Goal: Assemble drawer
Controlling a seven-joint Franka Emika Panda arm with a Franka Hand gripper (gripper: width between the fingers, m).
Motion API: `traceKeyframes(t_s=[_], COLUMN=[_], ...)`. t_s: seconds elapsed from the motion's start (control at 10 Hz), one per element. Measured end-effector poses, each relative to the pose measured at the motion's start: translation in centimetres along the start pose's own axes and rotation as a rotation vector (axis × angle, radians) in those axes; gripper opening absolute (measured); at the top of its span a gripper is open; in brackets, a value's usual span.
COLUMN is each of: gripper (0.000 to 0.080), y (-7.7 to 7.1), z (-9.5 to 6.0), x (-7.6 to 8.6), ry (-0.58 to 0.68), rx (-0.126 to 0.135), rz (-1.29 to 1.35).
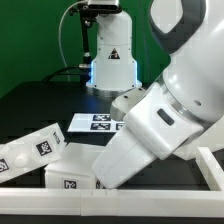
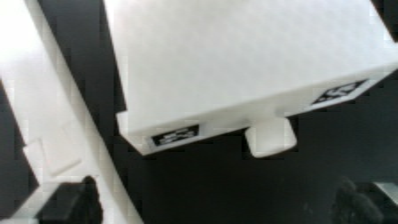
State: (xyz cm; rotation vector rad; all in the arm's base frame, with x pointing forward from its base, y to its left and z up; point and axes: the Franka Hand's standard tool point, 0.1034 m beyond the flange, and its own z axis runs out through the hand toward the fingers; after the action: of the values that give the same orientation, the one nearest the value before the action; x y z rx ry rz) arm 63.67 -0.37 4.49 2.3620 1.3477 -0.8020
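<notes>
In the wrist view a white drawer tray (image 2: 222,60) lies on the black table, with two square tags on its front face and a knob (image 2: 270,135) pointing at my gripper (image 2: 222,205). The gripper is open and empty; its dark fingertips (image 2: 68,200) stand wide apart, short of the knob, with bare table between them. In the exterior view the arm's white hand (image 1: 135,140) reaches down to a tagged white tray (image 1: 68,178) near the front; the fingers are hidden there. Another tagged white drawer part (image 1: 30,150) lies tilted at the exterior view's left. I cannot make out the large casing.
The marker board (image 1: 100,122) lies flat mid-table behind the hand. A long white border rail runs along the table's front (image 1: 30,205) and the exterior view's right (image 1: 212,165); it also shows beside the tray in the wrist view (image 2: 54,110). The robot's base (image 1: 110,55) stands at the back.
</notes>
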Motion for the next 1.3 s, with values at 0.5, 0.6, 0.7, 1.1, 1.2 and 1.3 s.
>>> traceKeyframes(t_s=[0.5, 0.6, 0.7, 1.1, 1.2, 1.3], gripper=[0.065, 0.065, 0.065, 0.065, 0.065, 0.065], y=[-0.1, -0.6, -0.9, -2.3, -2.3, -2.3], z=[1.2, 1.6, 1.8, 1.9, 1.9, 2.0], x=[0.2, 0.1, -0.1, 0.4, 0.5, 0.5], ry=[0.032, 0.046, 0.05, 0.05, 0.052, 0.052], rx=[-0.015, -0.021, -0.021, -0.022, -0.023, -0.022], rz=[-0.008, -0.012, -0.011, 0.051, 0.037, 0.038])
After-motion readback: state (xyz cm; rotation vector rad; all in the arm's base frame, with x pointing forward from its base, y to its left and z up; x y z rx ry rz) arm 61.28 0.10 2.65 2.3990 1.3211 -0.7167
